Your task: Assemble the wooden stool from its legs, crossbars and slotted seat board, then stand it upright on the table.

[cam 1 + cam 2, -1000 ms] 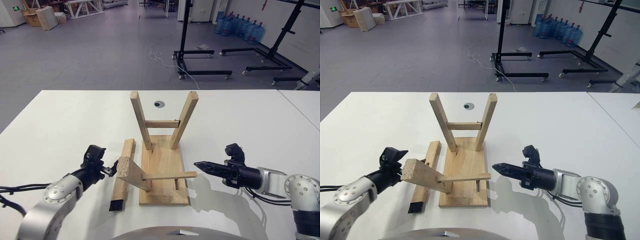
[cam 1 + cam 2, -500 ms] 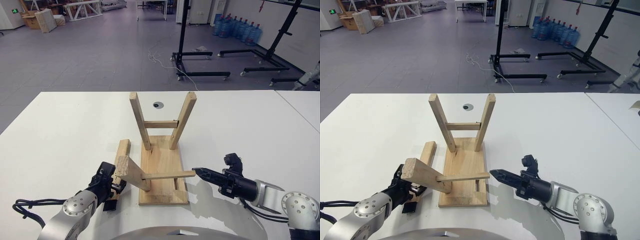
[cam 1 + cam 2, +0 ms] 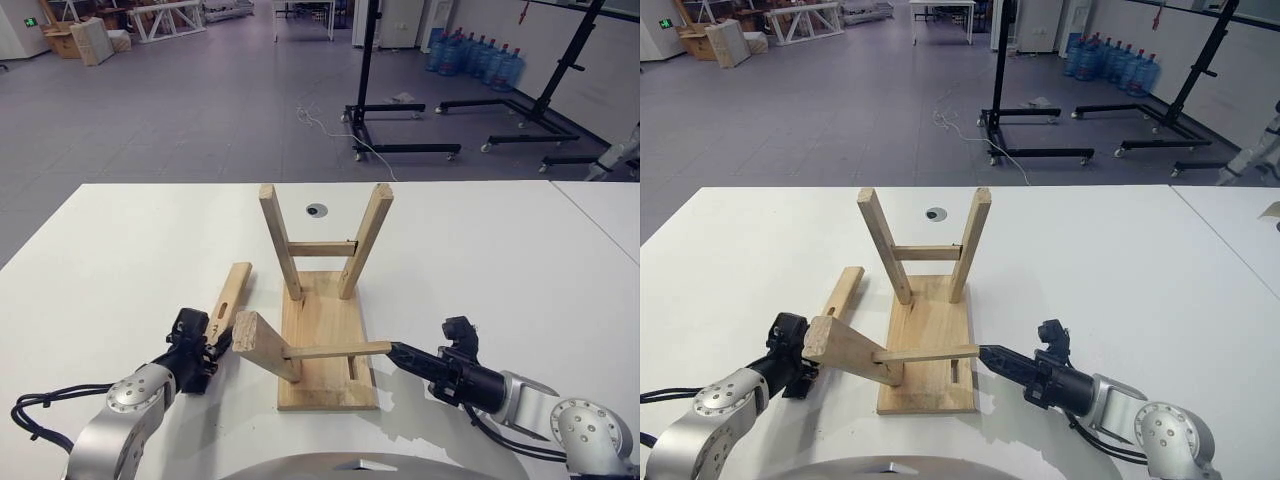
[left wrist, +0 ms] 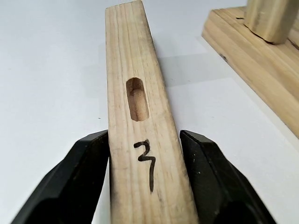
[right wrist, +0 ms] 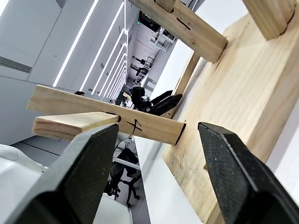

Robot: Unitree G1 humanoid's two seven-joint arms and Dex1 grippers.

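Observation:
The slotted seat board [image 3: 330, 310] lies flat on the white table. Two legs [image 3: 281, 240] stand upright in its far end, joined by a crossbar [image 3: 322, 248]. At its near end a third leg [image 3: 262, 343] leans to the left, with a second crossbar [image 3: 340, 351] sticking out to the right. A loose slotted leg [image 4: 133, 70] lies left of the board, and my left gripper [image 3: 207, 340] is shut on its near end, one finger [image 4: 84, 158] on each side. My right gripper [image 3: 397, 350] is open, level with the second crossbar's free end [image 5: 154, 128].
A small round hole [image 3: 318, 208] sits in the table behind the stool. Bare tabletop [image 3: 120, 260] spreads left and right. A second table [image 3: 610, 210] adjoins at the far right. Black wheeled stands [image 3: 400, 110] are on the floor beyond.
My left gripper has closed on the loose leg's near end and swung it away from the board, leftward. My right gripper has moved in toward the lower crossbar's free end.

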